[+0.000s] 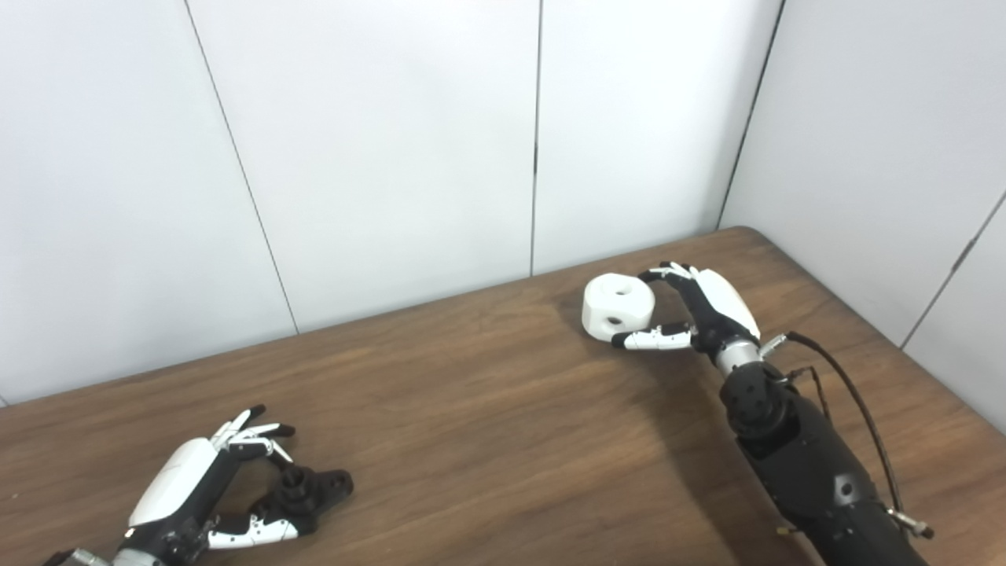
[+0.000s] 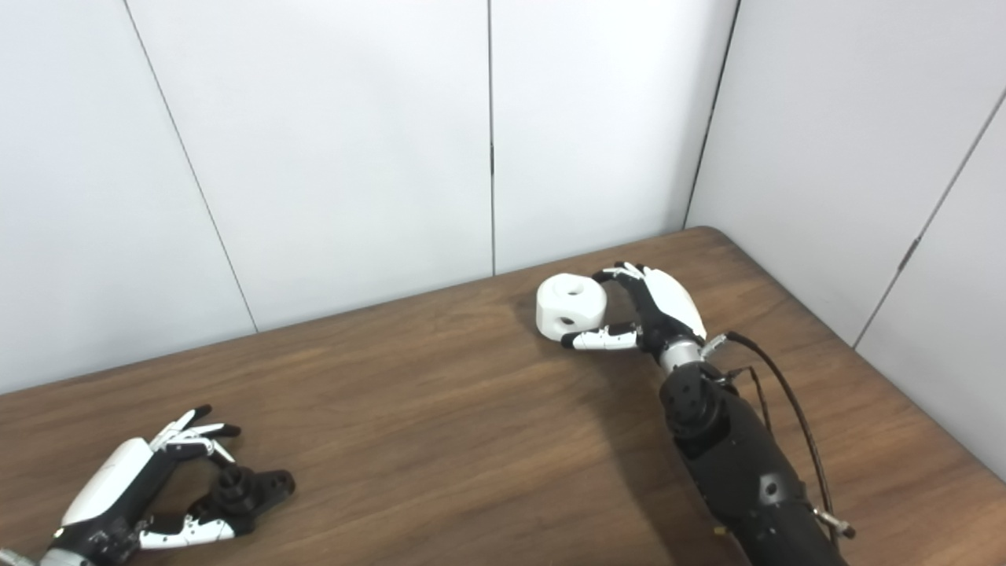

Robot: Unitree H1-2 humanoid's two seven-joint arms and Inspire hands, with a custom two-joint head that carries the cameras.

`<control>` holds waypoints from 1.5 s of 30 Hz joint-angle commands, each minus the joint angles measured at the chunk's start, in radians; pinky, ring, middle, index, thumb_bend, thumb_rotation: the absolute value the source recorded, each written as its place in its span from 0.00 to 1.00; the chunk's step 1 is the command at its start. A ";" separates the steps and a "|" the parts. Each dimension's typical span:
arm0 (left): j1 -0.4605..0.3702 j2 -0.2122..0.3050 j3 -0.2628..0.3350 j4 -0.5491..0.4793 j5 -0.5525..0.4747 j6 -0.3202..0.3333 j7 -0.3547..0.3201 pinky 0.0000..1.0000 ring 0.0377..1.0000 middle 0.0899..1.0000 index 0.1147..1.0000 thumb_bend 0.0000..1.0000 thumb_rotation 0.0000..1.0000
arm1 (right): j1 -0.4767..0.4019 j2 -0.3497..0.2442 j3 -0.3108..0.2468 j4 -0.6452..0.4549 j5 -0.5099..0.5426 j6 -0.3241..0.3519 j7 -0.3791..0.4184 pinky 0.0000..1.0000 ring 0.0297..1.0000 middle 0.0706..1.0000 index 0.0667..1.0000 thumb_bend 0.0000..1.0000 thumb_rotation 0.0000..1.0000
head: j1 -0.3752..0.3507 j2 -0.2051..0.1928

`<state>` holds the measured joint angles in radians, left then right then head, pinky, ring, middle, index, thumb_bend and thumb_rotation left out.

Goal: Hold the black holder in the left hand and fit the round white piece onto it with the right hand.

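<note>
— While the right hand [image 1: 699,310] sits near the far right corner of the wooden tabletop [image 1: 487,409], what is it doing with the round white piece [image 1: 618,307]?

— Its fingers [image 1: 666,273] curl over the top edge of the piece and the thumb presses along the lower side, so the hand is gripping it. Whether the piece rests on the wood or is held just above it, I cannot tell. One round hole shows on its top face and another on its side.

— And the black holder [image 1: 308,489]?

— It lies on the tabletop at the near left, well apart from the white piece. A short round post stands up from it, and a flat lobe points to the right.

— Has the left hand [image 1: 206,483] got it?

— The left hand is cupped around it: the fingers [image 1: 255,431] arch over the far side, spread apart, and the thumb reaches in along the near side, touching the base. The hand holds the holder, pinched between the thumb and a finger.

— Anything behind?

— Plain white wall panels [image 1: 377,149].
</note>
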<state>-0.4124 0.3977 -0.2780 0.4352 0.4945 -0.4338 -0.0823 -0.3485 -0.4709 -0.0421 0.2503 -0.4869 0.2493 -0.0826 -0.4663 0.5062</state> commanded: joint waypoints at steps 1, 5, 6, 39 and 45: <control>0.003 0.029 0.007 -0.029 0.002 0.009 -0.013 1.00 0.99 0.81 0.42 0.52 0.04 | -0.049 -0.030 -0.006 -0.018 -0.009 -0.024 -0.032 1.00 1.00 0.93 0.77 0.89 0.38 | -0.003 0.006; 0.008 0.031 0.013 -0.040 0.003 0.013 -0.017 1.00 0.99 0.81 0.42 0.52 0.04 | -0.056 -0.026 -0.007 0.004 -0.008 -0.037 -0.049 1.00 1.00 0.92 0.75 0.87 0.37 | -0.006 0.006; 0.009 0.031 0.014 -0.038 0.004 0.010 -0.015 1.00 0.99 0.81 0.42 0.52 0.04 | -0.057 -0.024 -0.007 0.009 -0.008 -0.038 -0.054 1.00 1.00 0.92 0.75 0.87 0.38 | -0.007 0.005; 0.040 0.037 0.044 -0.110 0.009 0.057 -0.024 1.00 0.98 0.81 0.42 0.52 0.04 | -0.152 0.038 0.034 0.308 0.008 -0.217 -0.312 1.00 0.94 0.76 0.45 0.53 0.14 | 0.016 0.004; 0.033 0.039 0.046 -0.097 0.009 0.050 -0.022 1.00 0.98 0.81 0.42 0.52 0.04 | -0.154 0.034 0.039 0.298 0.010 -0.204 -0.299 1.00 0.94 0.77 0.45 0.53 0.14 | 0.019 0.005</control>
<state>-0.3576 0.4084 -0.2452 0.3383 0.4970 -0.3766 -0.1164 -0.4670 -0.4156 -0.0010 0.5758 -0.4742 0.0683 -0.3664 -0.4464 0.5093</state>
